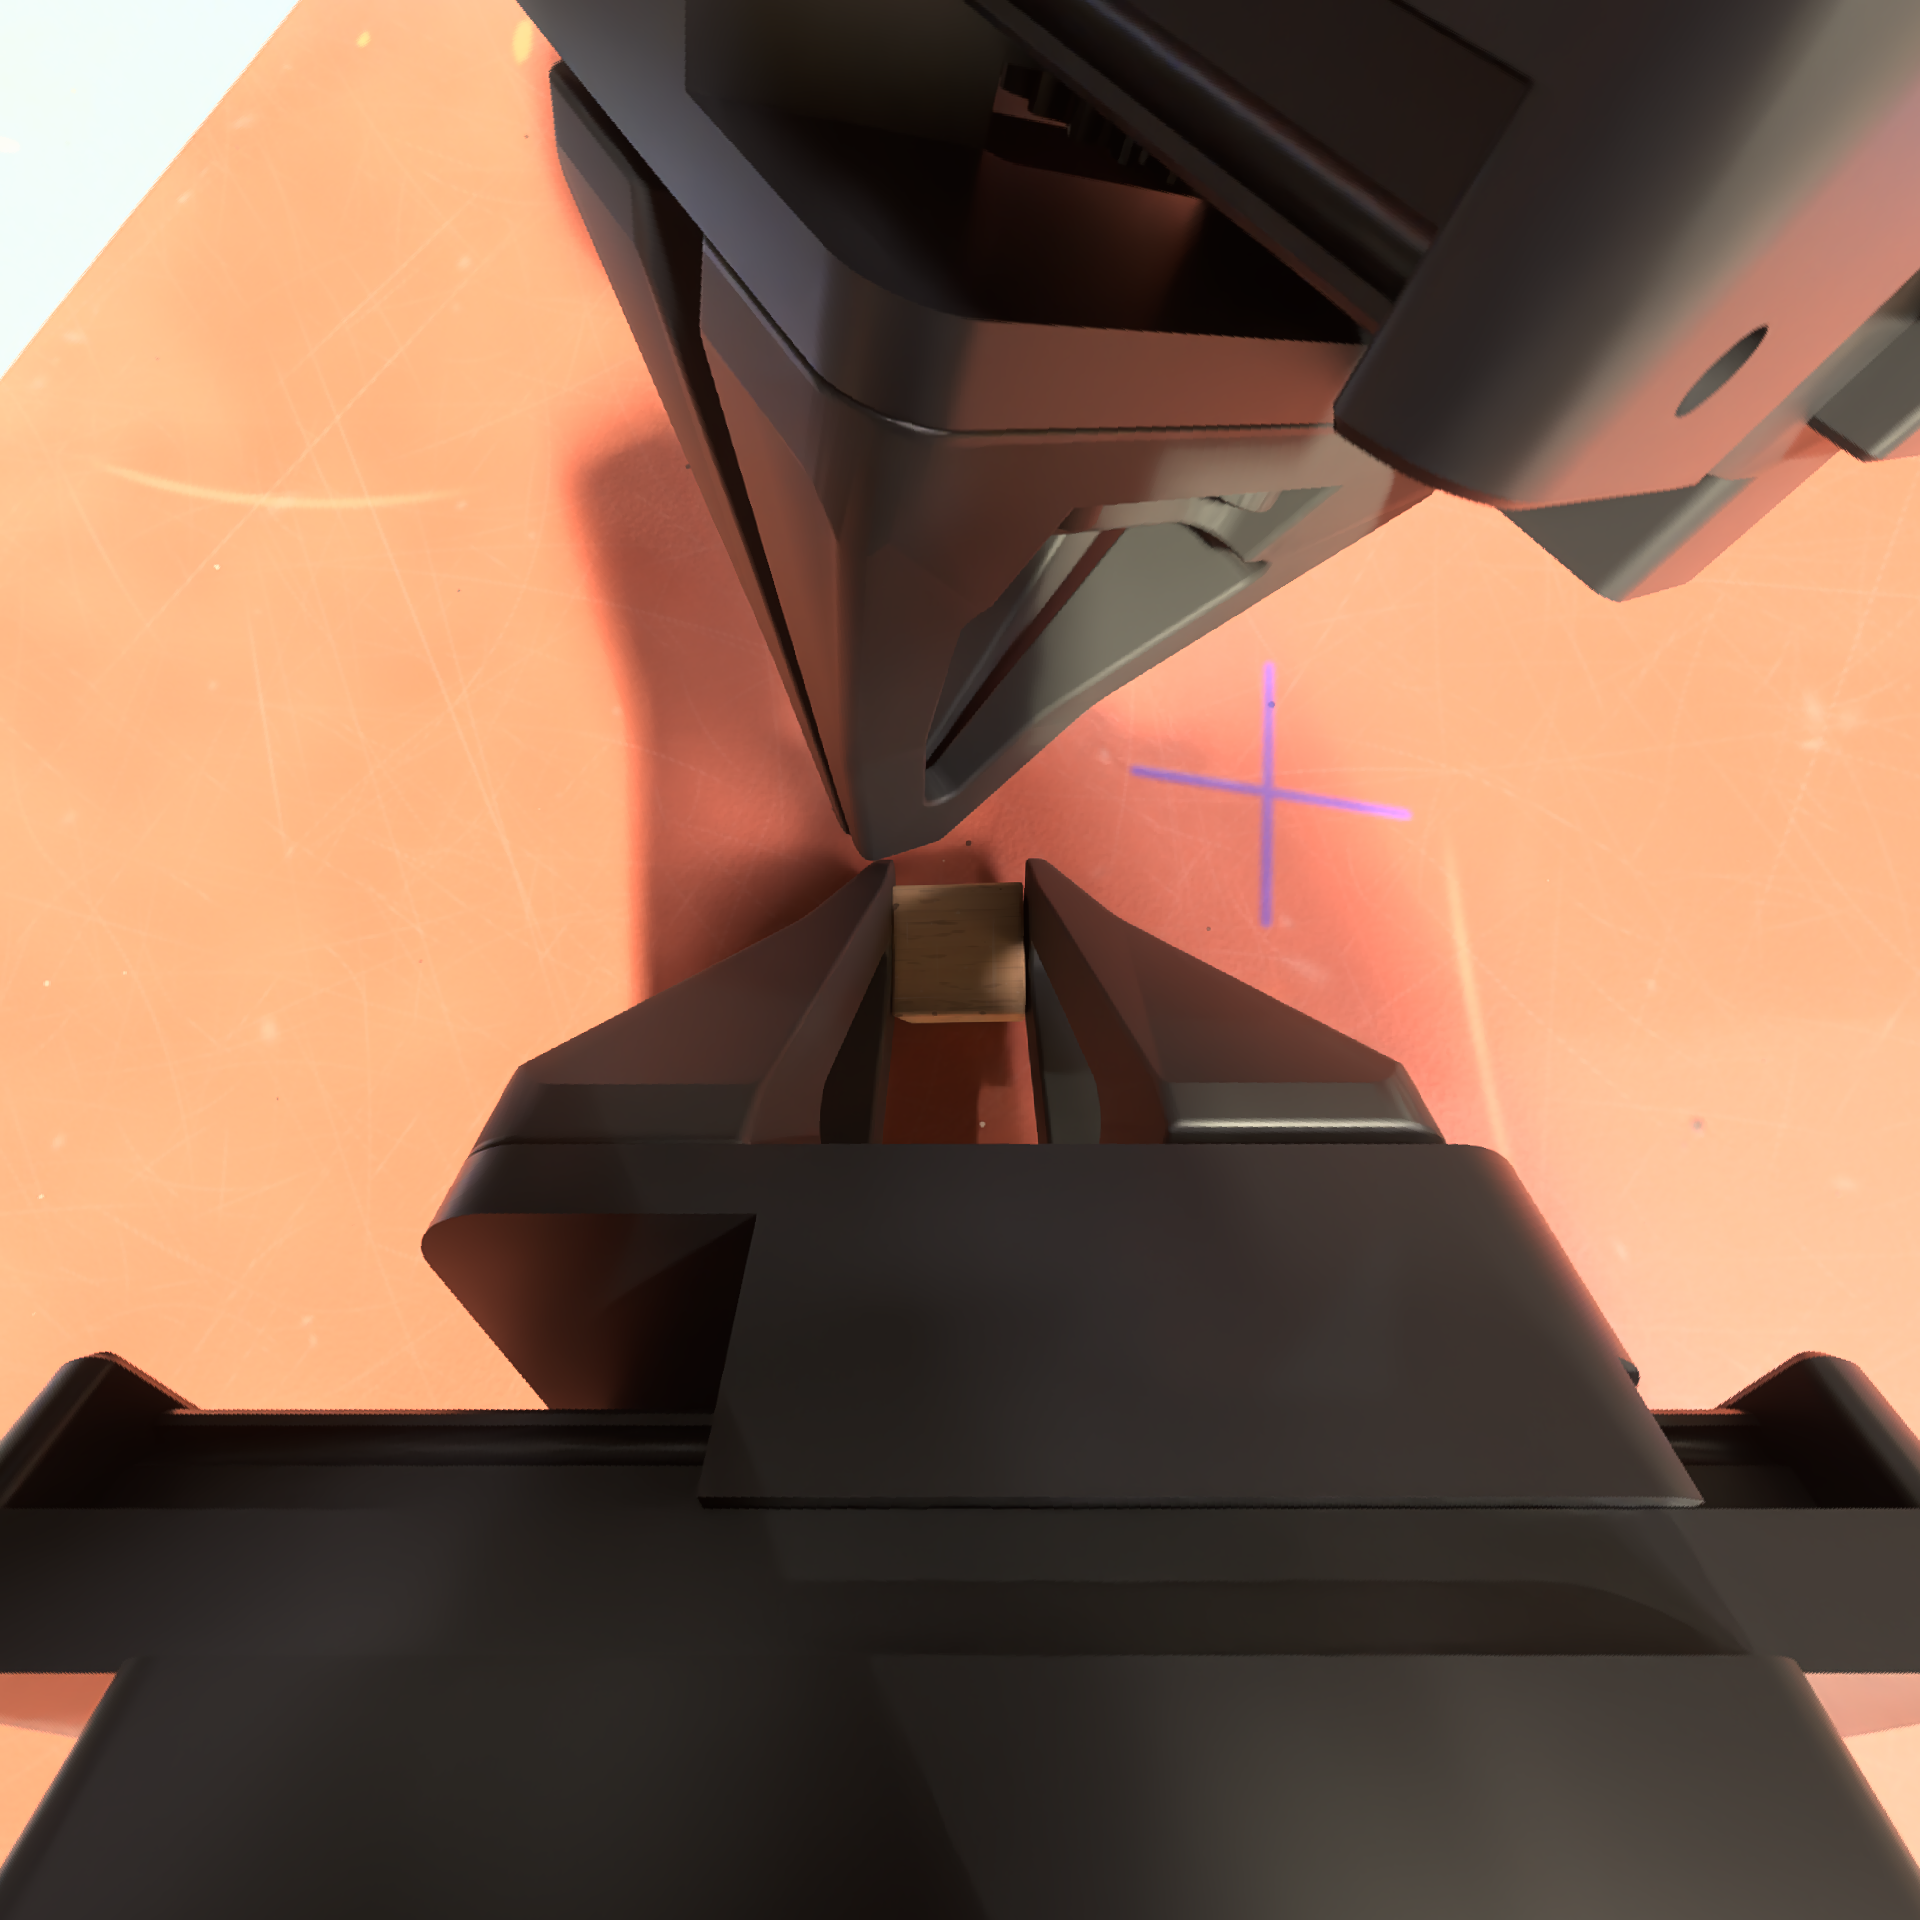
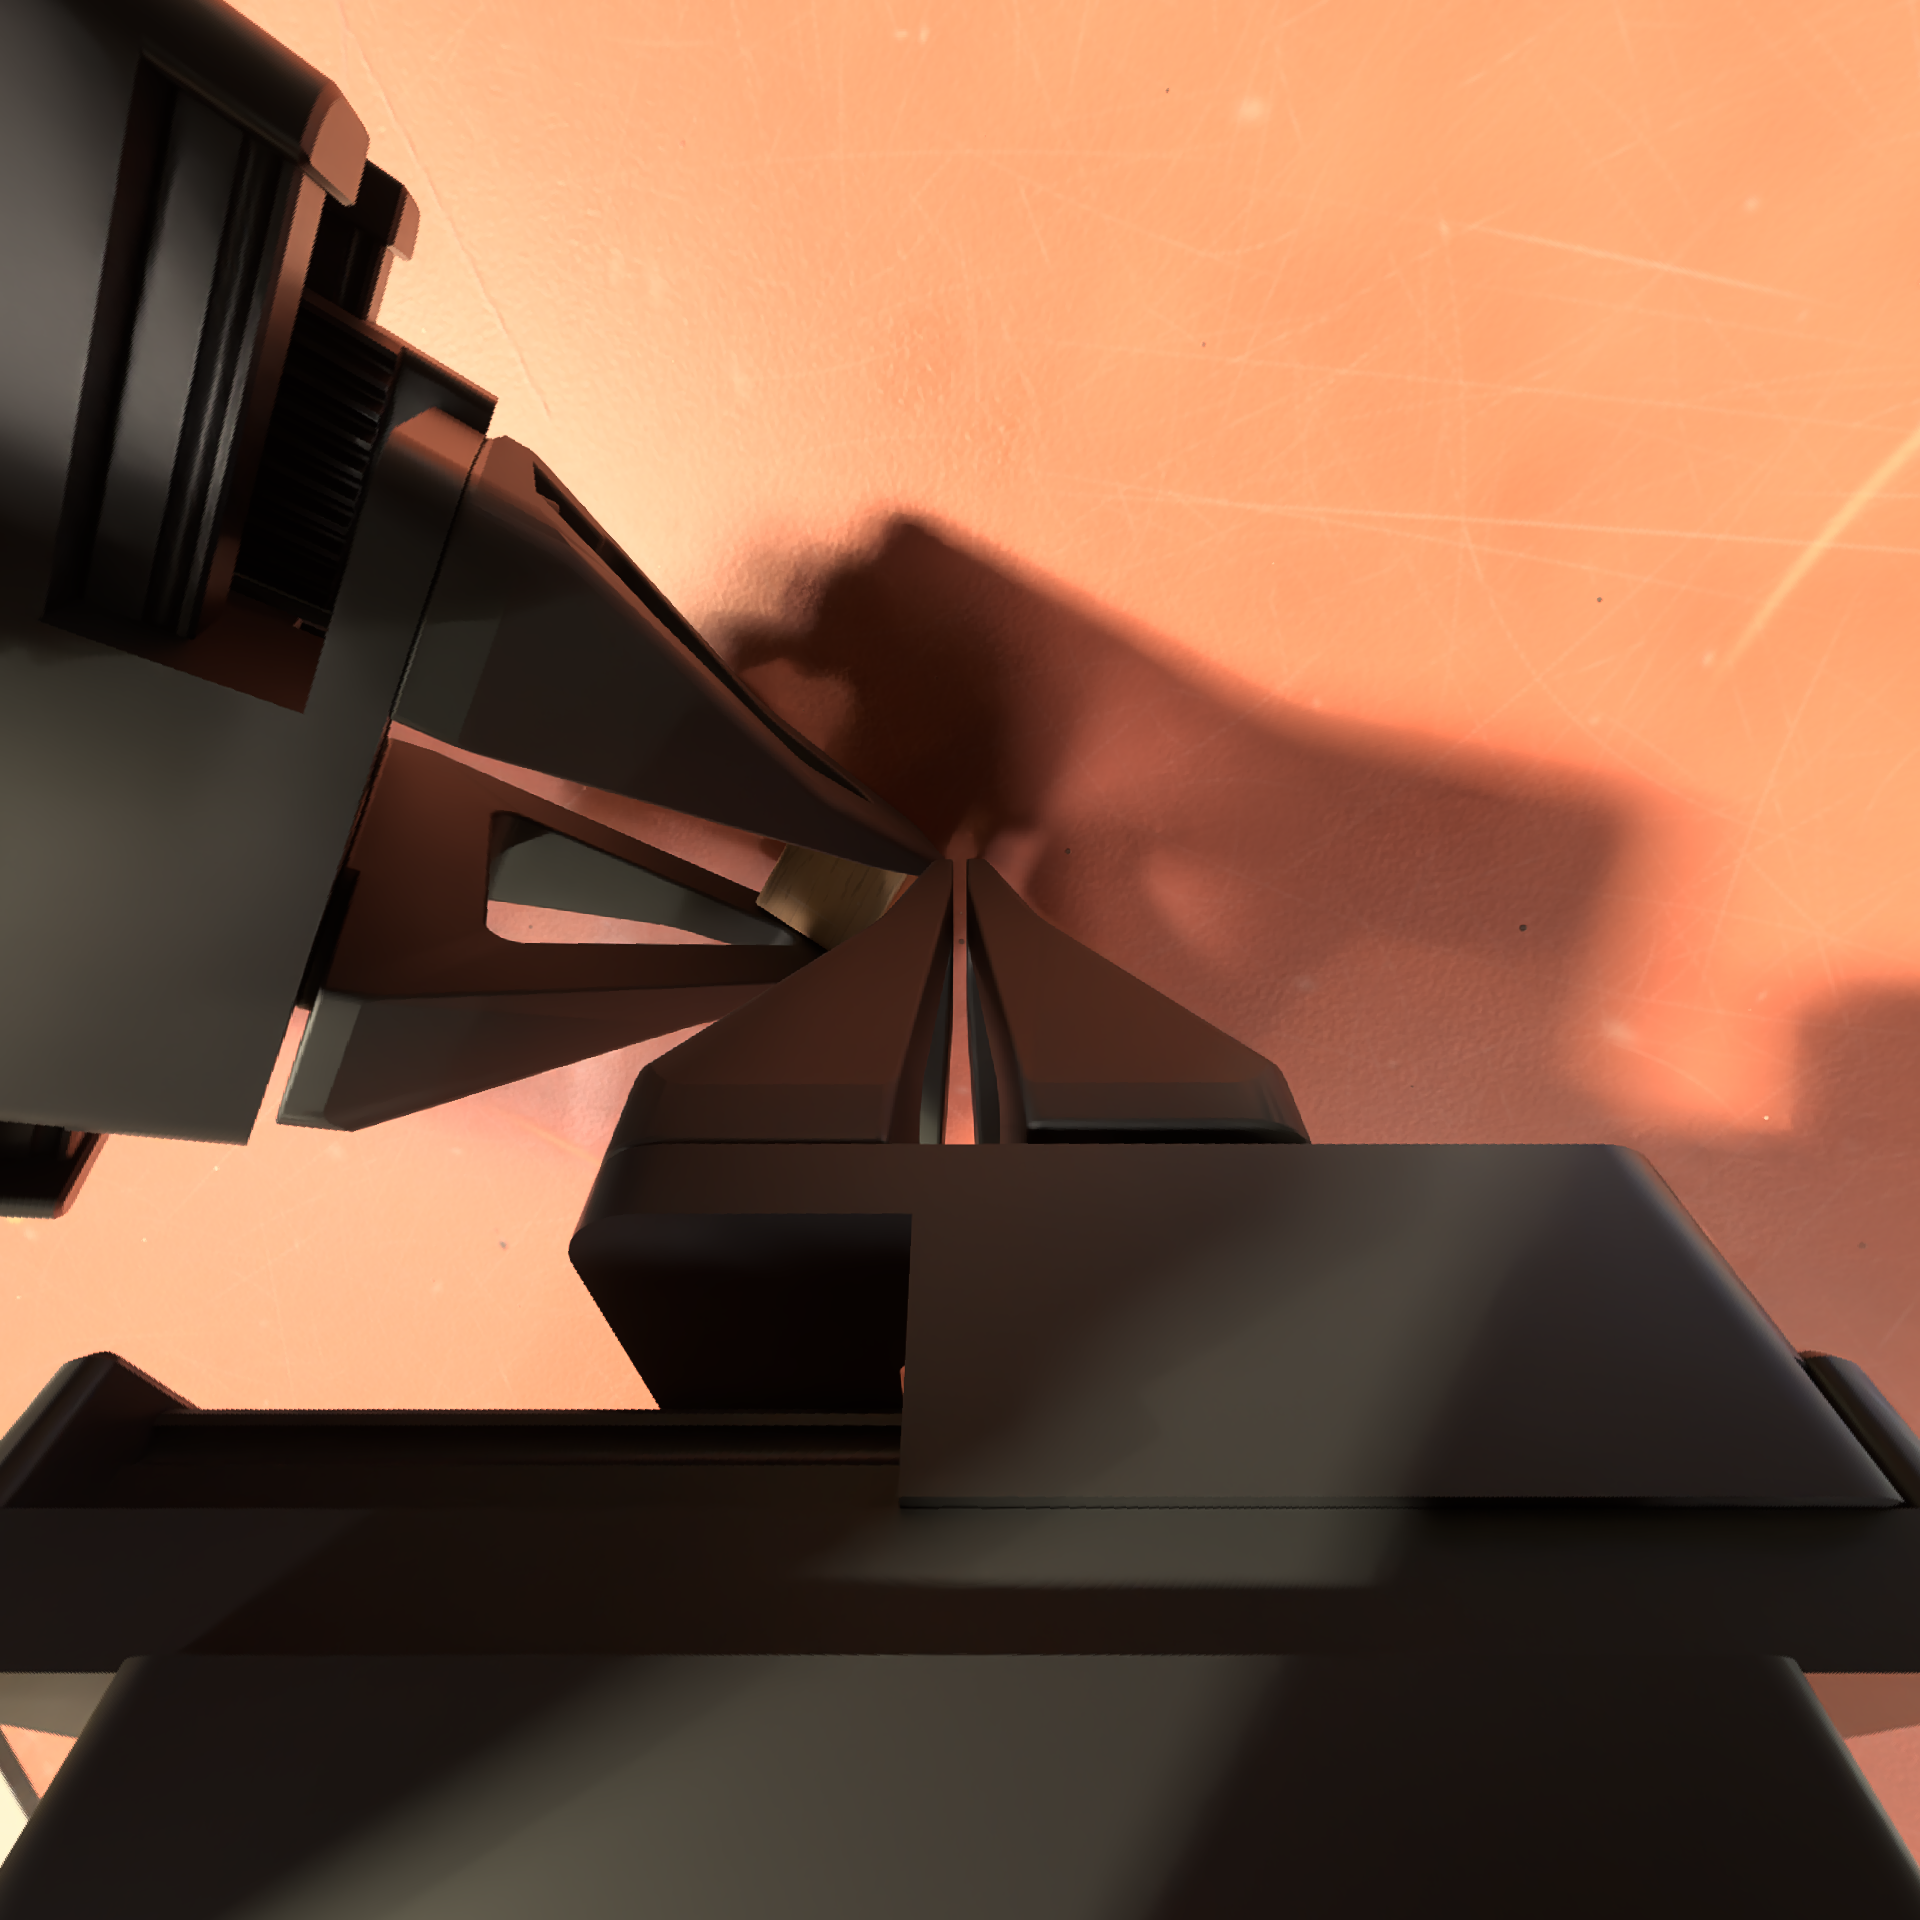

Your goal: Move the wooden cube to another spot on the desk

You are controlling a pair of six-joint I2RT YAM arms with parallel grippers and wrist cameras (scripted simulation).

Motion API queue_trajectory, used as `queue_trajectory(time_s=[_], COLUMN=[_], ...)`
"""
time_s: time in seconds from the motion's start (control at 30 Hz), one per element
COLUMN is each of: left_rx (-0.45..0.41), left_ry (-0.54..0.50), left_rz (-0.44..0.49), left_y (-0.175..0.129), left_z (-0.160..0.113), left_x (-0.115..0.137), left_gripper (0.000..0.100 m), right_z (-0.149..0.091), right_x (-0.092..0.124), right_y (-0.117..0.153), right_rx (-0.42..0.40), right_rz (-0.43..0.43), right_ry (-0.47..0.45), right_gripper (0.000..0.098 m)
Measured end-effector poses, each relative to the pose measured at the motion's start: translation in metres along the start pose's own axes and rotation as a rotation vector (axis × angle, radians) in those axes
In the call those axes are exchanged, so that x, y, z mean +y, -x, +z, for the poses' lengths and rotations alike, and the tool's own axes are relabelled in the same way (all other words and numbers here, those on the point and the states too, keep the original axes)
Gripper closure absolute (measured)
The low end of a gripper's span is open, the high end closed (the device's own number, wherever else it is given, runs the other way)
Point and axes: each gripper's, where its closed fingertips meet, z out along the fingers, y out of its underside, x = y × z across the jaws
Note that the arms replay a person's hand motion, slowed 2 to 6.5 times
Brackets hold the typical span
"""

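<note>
Through the left wrist camera I see my left tool (image 1: 958,940) clamped on the wooden cube (image 1: 957,951). Its two dark fingers press flat against the cube's left and right sides. The cube is small and pale, with a light grain. I cannot tell for certain whether it touches the orange bench (image 1: 312,831) or sits just above it; a dark shadow lies under it.

My right tool (image 1: 883,831) comes down from the top of this view, its tips just beyond the far side of the cube and almost touching the left tool's tip. A thin purple cross (image 1: 1268,795) is drawn on the bench near the cube, to its right and a little farther away.

Through the right wrist camera I see my right tool (image 2: 960,883) with its fingers drawn together, only a thin slit between them, gripping nothing. The cube (image 2: 831,894) sits just left of those tips, held between the fingers of the left tool (image 2: 873,878), which reaches in from the left edge. Beyond the cube, heavy shadows of both arms spread across the scratched bench (image 2: 1351,312).
</note>
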Motion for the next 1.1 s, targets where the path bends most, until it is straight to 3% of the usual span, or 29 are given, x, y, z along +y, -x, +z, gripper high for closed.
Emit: queue_trajectory(time_s=[1.1], left_rx=[0.005], left_ry=[0.001], left_rz=[-0.005], left_y=[-0.0004], left_z=[0.0000], left_x=[0.0001], left_gripper=[0.080], right_z=[-0.0002], right_x=[-0.0003], right_y=[-0.0003], right_rx=[0.068], right_rz=[-0.004], right_ry=[0.097], right_gripper=[0.0957])
